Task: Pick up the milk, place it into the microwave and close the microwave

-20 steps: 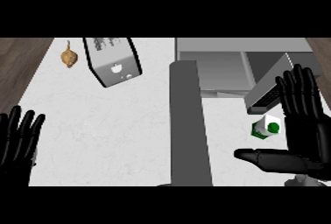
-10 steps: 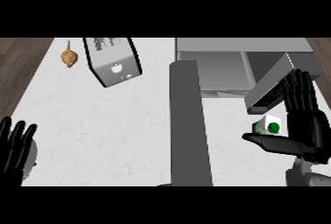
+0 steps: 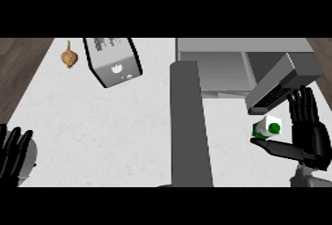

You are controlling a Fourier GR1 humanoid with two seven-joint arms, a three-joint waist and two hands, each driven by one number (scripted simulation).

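At about eight o'clock, low at the view's left edge, the left hand [image 3: 14, 151] rests with its fingers straight and pointing up, holding nothing. Across at four o'clock the right hand [image 3: 310, 136] stands with its fingers straight and pointing up, palm turned toward the middle of the view, and its thumb [image 3: 280, 148] reaching out to the left beneath the milk [image 3: 266, 128]. The milk is a small white carton with green marks, tilted, sitting just above that thumb and just beside the palm; the fingers are not curled round it, and whether the thumb touches its underside cannot be told.

From six o'clock a long dark grey slab [image 3: 190, 127] runs up the middle of the pale counter [image 3: 103, 132] toward twelve, with the milk well off to its right. Just above the milk, at about two o'clock, stands a grey block with a dark face, its edge angled down toward the carton. Behind it, from twelve to one o'clock, lies the grey microwave [image 3: 224, 66] with its cavity open.

Farther off at eleven o'clock a dark rectangular box [image 3: 113, 61] with pale markings lies tilted on the counter, and just to its left, near the counter's edge, sits a small brown onion-like thing [image 3: 69, 56].
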